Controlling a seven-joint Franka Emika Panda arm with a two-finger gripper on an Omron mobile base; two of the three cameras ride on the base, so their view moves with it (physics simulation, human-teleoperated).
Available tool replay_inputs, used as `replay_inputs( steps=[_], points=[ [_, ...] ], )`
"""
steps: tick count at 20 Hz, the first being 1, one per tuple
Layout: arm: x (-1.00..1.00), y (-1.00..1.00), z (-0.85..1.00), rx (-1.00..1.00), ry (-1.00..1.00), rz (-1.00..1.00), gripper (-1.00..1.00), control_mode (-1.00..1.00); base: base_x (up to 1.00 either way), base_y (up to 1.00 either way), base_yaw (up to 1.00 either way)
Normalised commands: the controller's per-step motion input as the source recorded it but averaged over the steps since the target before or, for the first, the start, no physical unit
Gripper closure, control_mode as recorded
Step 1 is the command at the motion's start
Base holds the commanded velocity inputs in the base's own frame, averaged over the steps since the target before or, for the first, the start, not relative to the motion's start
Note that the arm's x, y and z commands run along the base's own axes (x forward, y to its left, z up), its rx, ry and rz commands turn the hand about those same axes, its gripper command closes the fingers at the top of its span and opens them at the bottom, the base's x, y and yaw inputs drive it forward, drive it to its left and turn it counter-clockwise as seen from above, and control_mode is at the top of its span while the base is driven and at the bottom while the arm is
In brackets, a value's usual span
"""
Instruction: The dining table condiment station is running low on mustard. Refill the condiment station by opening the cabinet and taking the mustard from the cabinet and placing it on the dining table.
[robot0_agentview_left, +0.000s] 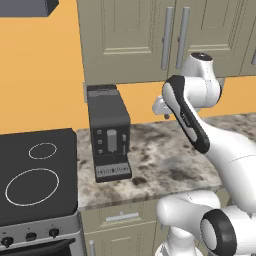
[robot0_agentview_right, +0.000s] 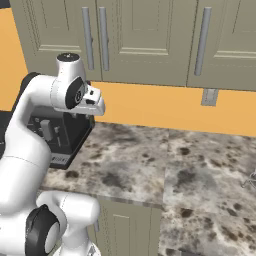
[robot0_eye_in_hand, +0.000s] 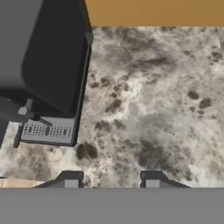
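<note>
- The gripper (robot0_eye_in_hand: 111, 177) hangs above the marble counter (robot0_eye_in_hand: 166, 105), pointing down at it; its two dark fingertips (robot0_eye_in_hand: 70, 178) stand apart with bare stone showing between them, and nothing is held.
- In the hand view, a black coffee machine (robot0_eye_in_hand: 43, 65) sits to the left of the fingertips, its perforated drip tray (robot0_eye_in_hand: 47, 131) resting on the counter.
- From the left base view, the white arm (robot0_agentview_left: 192, 120) bends up from the lower right, its hand held over the counter just right of the coffee machine (robot0_agentview_left: 108, 132) and below the wall units.
- The cabinet (robot0_agentview_left: 145, 40) hangs on the orange wall (robot0_agentview_left: 40, 75) above the counter, its raised-panel doors closed and two long silver bar handles (robot0_agentview_left: 167, 37) side by side near the arm's upper joint.
- In the right base view the same cabinet (robot0_agentview_right: 145, 40) runs across the top, all doors closed, with the arm (robot0_agentview_right: 45, 115) in front of the coffee machine (robot0_agentview_right: 65, 135).
- A small grey outlet plate (robot0_agentview_right: 209, 96) sits on the wall under the cabinets to the right.
- A black stovetop (robot0_agentview_left: 35, 175) with white ring markings adjoins the counter on the left, knobs along its front edge.
- Beige lower cabinets (robot0_agentview_right: 127, 225) stand below the counter.
- The mustard cannot be seen with the doors closed.
</note>
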Motion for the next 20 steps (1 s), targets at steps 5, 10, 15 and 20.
replay_inputs(
  steps=[5, 10, 15, 20],
  points=[
    [-0.06, -0.01, 0.1, 0.03, -0.22, -0.02, -1.0, -1.0, 0.0, 0.0, 0.0],
    [-0.14, -0.03, 0.53, 0.05, -0.35, -0.01, -1.0, -1.0, 0.0, 0.0, 0.0],
    [-0.02, -0.28, 0.85, 0.07, -0.16, 0.0, -1.0, -1.0, 0.0, 0.0, 0.0],
    [0.0, -0.4, 0.86, 0.0, -0.03, -0.01, -1.0, -1.0, 0.0, 0.0, 0.0]
  ],
)
